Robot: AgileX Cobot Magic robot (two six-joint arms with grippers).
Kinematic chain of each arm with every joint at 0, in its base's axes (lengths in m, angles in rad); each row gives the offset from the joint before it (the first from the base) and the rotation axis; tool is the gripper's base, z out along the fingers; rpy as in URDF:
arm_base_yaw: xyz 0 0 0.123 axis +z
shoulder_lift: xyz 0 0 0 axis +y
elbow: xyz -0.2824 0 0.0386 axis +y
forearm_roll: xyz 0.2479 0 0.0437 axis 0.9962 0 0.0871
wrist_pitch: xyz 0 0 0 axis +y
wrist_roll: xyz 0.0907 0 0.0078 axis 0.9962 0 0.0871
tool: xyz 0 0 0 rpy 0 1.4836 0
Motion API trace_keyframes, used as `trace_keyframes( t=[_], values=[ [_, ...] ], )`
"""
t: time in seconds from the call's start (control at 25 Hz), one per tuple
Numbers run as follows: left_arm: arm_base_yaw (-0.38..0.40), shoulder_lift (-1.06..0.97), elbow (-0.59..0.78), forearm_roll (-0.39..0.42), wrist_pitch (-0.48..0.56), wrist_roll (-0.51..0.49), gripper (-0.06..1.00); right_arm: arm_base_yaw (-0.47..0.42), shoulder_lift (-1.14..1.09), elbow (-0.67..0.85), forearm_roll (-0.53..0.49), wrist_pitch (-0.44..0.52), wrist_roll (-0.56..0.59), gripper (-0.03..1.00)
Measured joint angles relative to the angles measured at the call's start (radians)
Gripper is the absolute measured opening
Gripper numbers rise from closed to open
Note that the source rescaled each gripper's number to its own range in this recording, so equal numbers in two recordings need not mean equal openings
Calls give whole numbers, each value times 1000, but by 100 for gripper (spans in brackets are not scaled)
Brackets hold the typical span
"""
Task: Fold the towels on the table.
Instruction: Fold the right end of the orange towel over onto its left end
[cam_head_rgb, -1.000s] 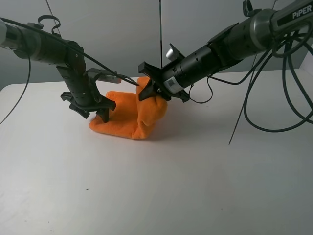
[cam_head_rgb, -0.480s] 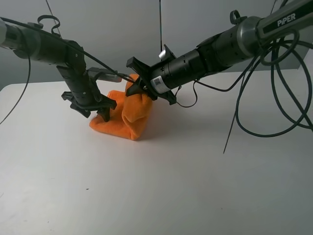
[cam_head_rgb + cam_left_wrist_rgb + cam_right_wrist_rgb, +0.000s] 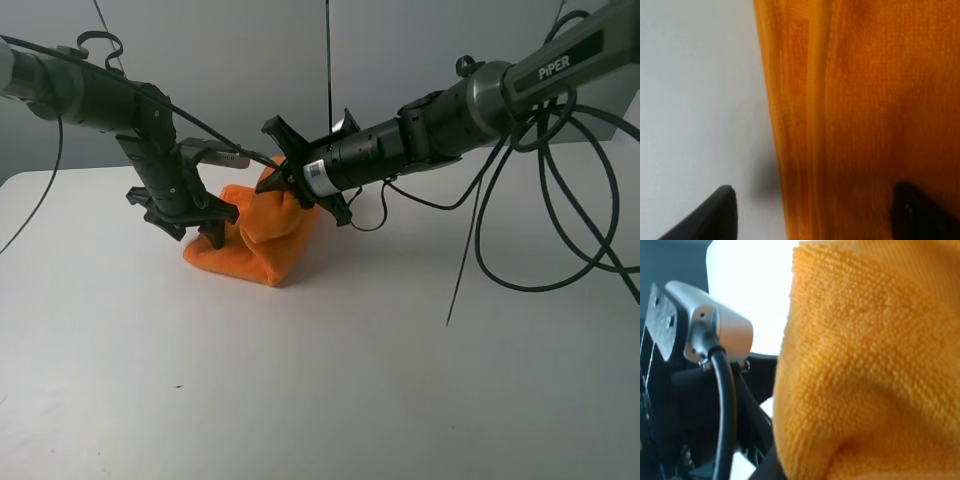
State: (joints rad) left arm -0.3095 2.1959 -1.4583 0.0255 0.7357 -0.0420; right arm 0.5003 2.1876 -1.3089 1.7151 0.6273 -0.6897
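One towel: a bright orange soft terry towel, bunched into a thick, partly folded heap with its right side pulled up into a raised fold.
Towel's place: the far-centre part of the large plain white smooth table, between the two arms, with the lower layers lying on the tabletop.
Right gripper: the right gripper reaches in from the right, jaws pinched narrow on the towel's lifted top edge. In the right wrist view the towel fills most of the frame.
Left gripper: the left gripper points down at the heap's left end, jaws spread wide and holding nothing. In the left wrist view one fingertip is over bare table and the other over the towel, straddling a folded edge. Whether the tips touch anything cannot be told.
Left wrist camera: a small silver housing with a black cable, just beside the lifted fold in the right wrist view.
Cables: black loops hang from the right arm above the table's right side.
Backdrop: a grey wall behind the table.
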Motion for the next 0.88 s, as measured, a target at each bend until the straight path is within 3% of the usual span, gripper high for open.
trace_keyframes(
  t=[0.2, 0.56, 0.88],
  values=[
    [0, 0, 0, 0, 0, 0, 82, 4, 4, 0, 17, -17, -19, 11],
    [0, 0, 0, -1, -2, 13, 82, 36, 6, 0, 21, -150, -58, 11],
    [0, 0, 0, -1, -8, 15, 82, 36, 29, -2, 25, -176, -63, 11]
  ],
)
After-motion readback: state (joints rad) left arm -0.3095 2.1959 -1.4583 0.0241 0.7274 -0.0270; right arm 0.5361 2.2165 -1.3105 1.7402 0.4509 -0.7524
